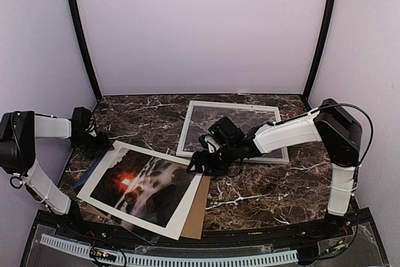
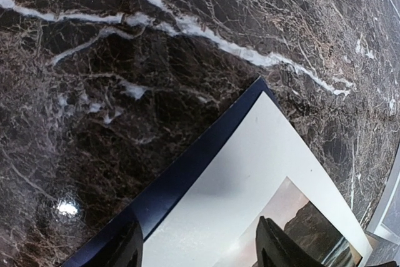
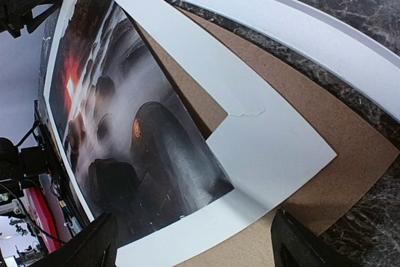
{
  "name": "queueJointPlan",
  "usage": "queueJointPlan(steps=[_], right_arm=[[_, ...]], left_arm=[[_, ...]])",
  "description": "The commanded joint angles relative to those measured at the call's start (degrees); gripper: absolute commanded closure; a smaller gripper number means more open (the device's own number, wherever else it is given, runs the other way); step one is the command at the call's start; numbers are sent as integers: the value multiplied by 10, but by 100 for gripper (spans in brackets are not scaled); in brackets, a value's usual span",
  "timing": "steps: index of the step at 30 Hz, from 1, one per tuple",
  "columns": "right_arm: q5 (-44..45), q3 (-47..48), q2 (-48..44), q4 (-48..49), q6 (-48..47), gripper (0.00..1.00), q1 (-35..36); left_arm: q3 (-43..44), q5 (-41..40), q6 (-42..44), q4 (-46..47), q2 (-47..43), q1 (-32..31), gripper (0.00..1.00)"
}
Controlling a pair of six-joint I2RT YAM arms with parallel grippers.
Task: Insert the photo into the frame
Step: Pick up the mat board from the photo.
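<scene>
Right pincer [image 3: 197,242] is hanging right over the stack, jaws standing wide apart and gripping nothing. Under it the photo is lying on top of the white mat, and the photo is sitting skewed, so brown cardboard [image 3: 300,204] is showing through one end of the mat's window. That whole pile is lying at the near left of the desk [image 1: 262,192]. The frame [image 3: 300,29] is lying flat just past it toward the back, glass side showing marble, with nothing in it.

Left pincer [image 2: 200,248] is hovering at the far left corner of the pile, jaws also apart, straddling the edge where a blue sheet [image 2: 181,179] is peeking out from under the mat. Can't tell if it's touching anything, but it doesn't look like it's holding.

So I'd say we're at the "get the photo out" stage, nothing picked up yet. Next move is probably sliding the photo free, and pinching one thin flat sheet without dragging the others along is going to be the fiddly part.
</scene>
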Motion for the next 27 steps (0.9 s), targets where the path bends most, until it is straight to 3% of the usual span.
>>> queueJointPlan(steps=[1,14,27], right_arm=[[-13,-13,12,-8,5,14,10],[5,-10,5,-2,43,12,9],[47,-17,-21,-24,57,11,5]], left_arm=[[-13,13,4,-7,-1,2,37],[-104,73,-26,26,-62,-29,49],[-139,78,-29,43,-82,-99,48]])
